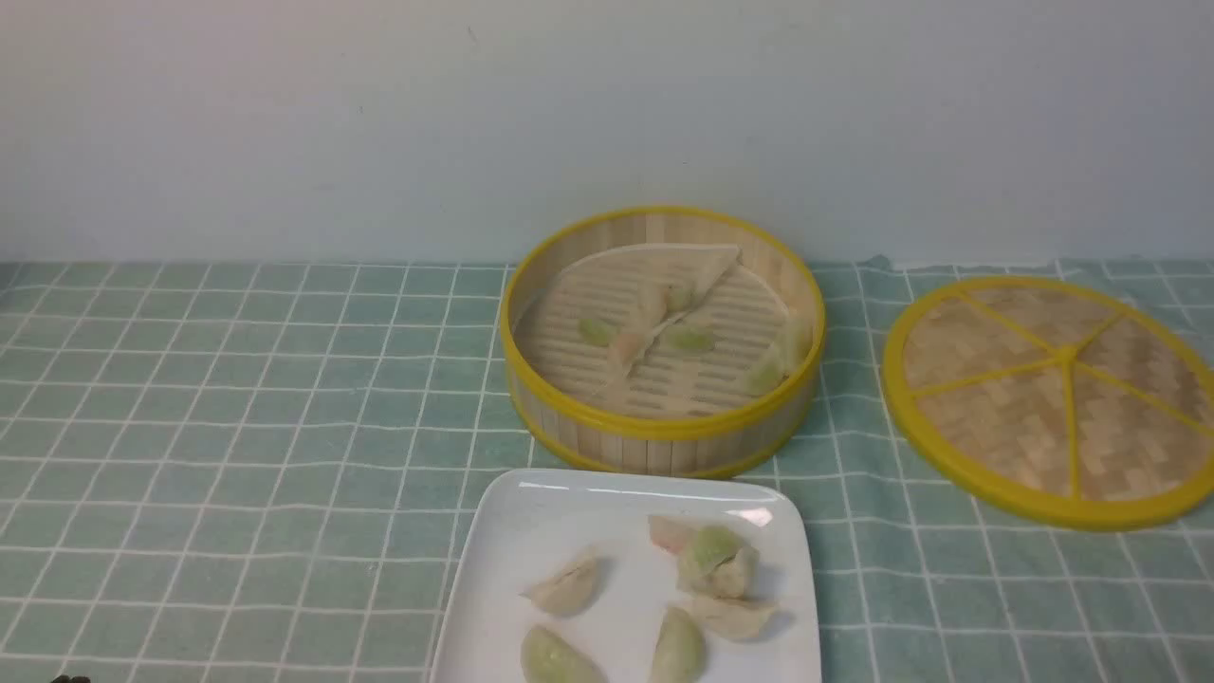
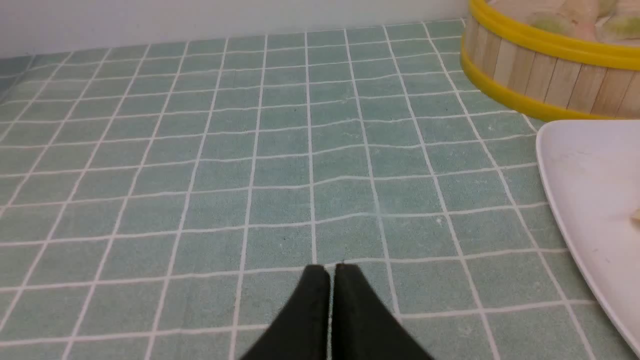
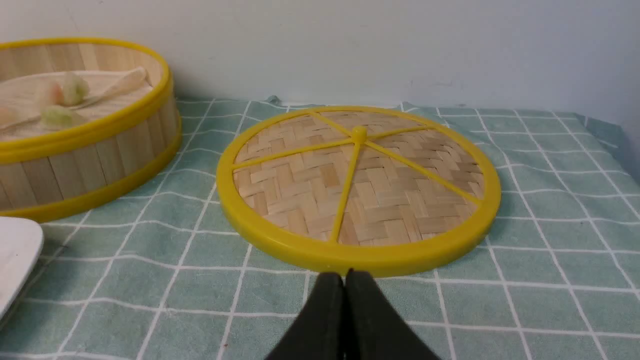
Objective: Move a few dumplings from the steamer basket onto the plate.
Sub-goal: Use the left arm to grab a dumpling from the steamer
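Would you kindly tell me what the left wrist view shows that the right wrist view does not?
Only the left wrist view: the left gripper, shut. Only the right wrist view: the right gripper, shut, and the woven lid just beyond it. Both: the steamer basket holding dumplings, an edge of the plate, and the green checked cloth.

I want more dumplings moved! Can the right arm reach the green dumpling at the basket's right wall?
Probably yes. The steamer basket is open, its lid lies aside, and nothing covers the green dumpling. The right end effector is shut, though.
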